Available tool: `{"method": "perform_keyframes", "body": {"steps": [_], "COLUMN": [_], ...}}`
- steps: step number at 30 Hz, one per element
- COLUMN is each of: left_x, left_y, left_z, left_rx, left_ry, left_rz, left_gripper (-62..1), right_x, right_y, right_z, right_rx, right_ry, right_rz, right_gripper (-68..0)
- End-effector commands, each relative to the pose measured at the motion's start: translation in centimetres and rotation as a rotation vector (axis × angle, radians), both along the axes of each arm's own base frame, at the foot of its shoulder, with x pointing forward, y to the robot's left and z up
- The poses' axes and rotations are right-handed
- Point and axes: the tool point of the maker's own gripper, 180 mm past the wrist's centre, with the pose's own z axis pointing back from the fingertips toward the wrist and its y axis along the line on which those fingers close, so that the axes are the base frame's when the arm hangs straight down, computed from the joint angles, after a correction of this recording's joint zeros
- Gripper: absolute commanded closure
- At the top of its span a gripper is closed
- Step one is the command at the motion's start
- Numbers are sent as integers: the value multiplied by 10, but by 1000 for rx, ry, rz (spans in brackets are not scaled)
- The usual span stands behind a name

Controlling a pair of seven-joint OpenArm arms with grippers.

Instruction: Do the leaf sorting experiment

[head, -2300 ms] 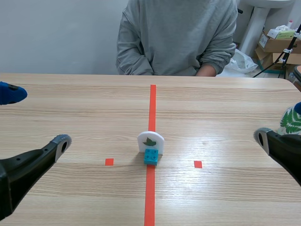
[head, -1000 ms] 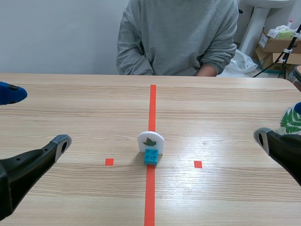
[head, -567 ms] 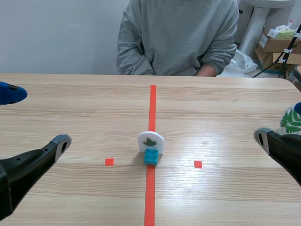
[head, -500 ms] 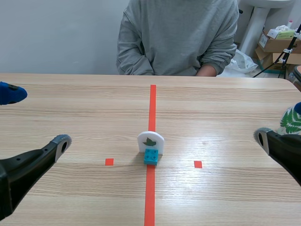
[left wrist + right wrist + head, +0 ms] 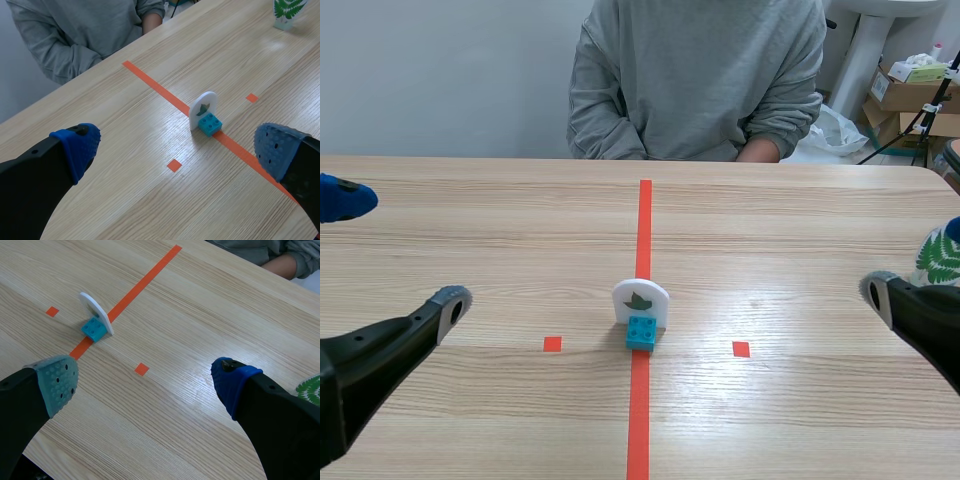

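In the left wrist view, our left hand [image 5: 177, 147] is spread wide with nothing between its blue pads. The leaf card [image 5: 204, 106], a white arched card printed with a dark green leaf, stands ahead of it, upright in a teal toy brick [image 5: 210, 123] on the orange tape line [image 5: 155, 86]. Far beyond that, a fern card [image 5: 287, 9] stands toward the right end of the table [image 5: 115, 200]. In the right wrist view, our right hand [image 5: 144, 381] is likewise spread and empty. The same leaf card shows edge-on well ahead of its grey-green padded finger, and a green-and-white patch that we take for the fern card lies just beside the blue-padded finger. In the scene view both hands hang low at the table's sides, well apart from the card between them, and a person in a grey sweatshirt [image 5: 695, 80] sits across with arms folded at the far edge. We judge no sorting move has begun. The card is thin and tall on a small base, so a finger arriving off-centre could tip it or slide the brick off the line. A pinch on the card alone might pull it out of the brick. A swing of the right hand could also knock the fern card, since it stands so close.
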Motion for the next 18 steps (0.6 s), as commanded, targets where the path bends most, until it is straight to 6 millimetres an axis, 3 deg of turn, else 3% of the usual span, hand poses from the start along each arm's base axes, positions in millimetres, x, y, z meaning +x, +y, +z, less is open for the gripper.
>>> {"method": "perform_keyframes", "body": {"steps": [1, 10, 18], "left_x": [0, 4, 33], "left_y": [-5, -3, 8], "left_z": [7, 3, -47], "left_rx": [-28, 10, 47], "left_ry": [-20, -27, 38], "left_rz": [-9, -10, 15], "left_gripper": [-623, -623, -623], "right_x": [3, 3, 3], "right_y": [3, 3, 3], "right_z": [8, 8, 8], "right_rx": [2, 2, 2], "right_ry": [-30, -30, -30], "right_rz": [20, 20, 20], "right_gripper": [-543, -542, -542]}}
